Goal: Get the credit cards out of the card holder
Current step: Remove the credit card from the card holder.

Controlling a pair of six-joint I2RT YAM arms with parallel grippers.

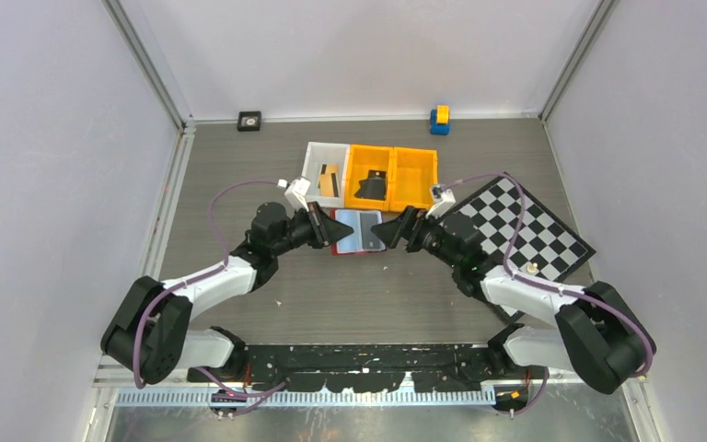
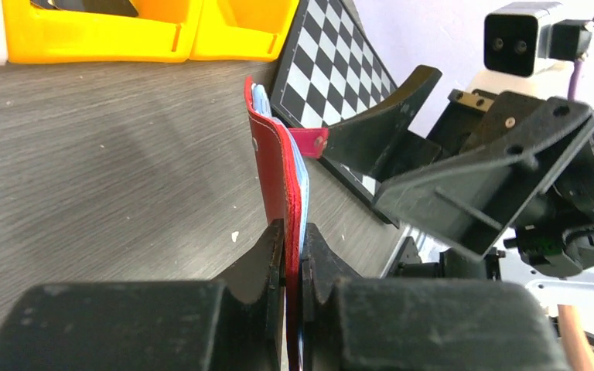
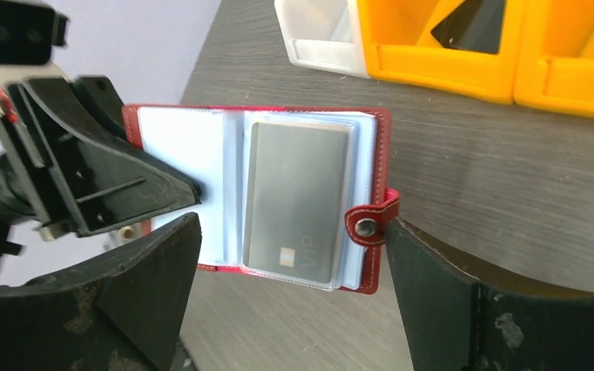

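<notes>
Two claws meet at the open red wallet (image 1: pixel 357 230). Of these, the left claw (image 2: pixel 292 239) is pressed together on the wallet's left edge, pinching it. By contrast, the right claw (image 3: pixel 292 224) is spread wide, the wallet just ahead of its fingertips and the snap tab (image 3: pixel 371 224) beside one finger. One grey card (image 3: pixel 298 193) sits in the clear sleeve. Beyond stand a white bin (image 1: pixel 313 161) and orange bins (image 1: pixel 370 152); a chequered board (image 1: pixel 525 226) lies to the right.

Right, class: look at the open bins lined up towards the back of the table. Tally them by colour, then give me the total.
White bin: 1
Orange bins: 2
Total: 3
</notes>
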